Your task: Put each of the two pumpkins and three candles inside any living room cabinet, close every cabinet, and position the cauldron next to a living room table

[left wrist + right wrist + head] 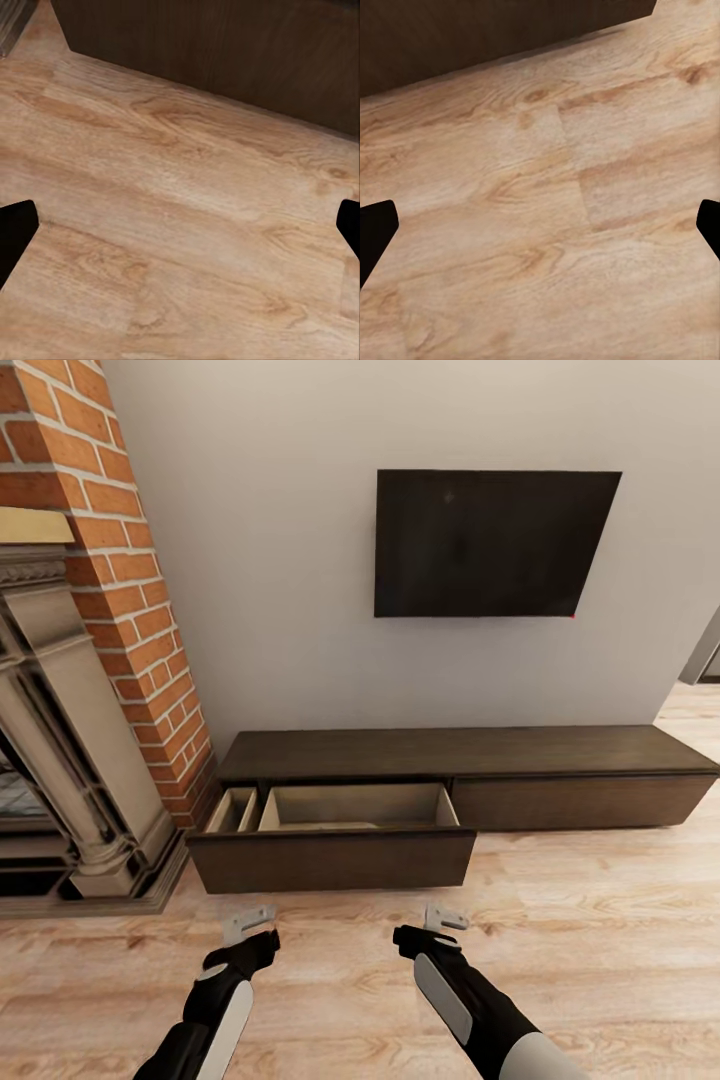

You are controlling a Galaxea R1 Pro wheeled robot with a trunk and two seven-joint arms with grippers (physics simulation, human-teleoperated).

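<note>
Cabinet (468, 755) just ahead of both hands, left drawer (335, 838) pulled out, seemingly bare. Left hand (249, 925) and right hand (441, 920) spread wide, nothing held. Stowing step judged pending; pumpkins and candles to be fetched next.

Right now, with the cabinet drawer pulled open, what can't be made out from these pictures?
- Drawer floor, head view: its own front panel hides the near part, so contents can't be confirmed.
- Narrow side compartment, head view: too small to judge.
- Cabinet right section: closed front hides the inside.
- Fireplace: cut off by the picture edge.
</note>
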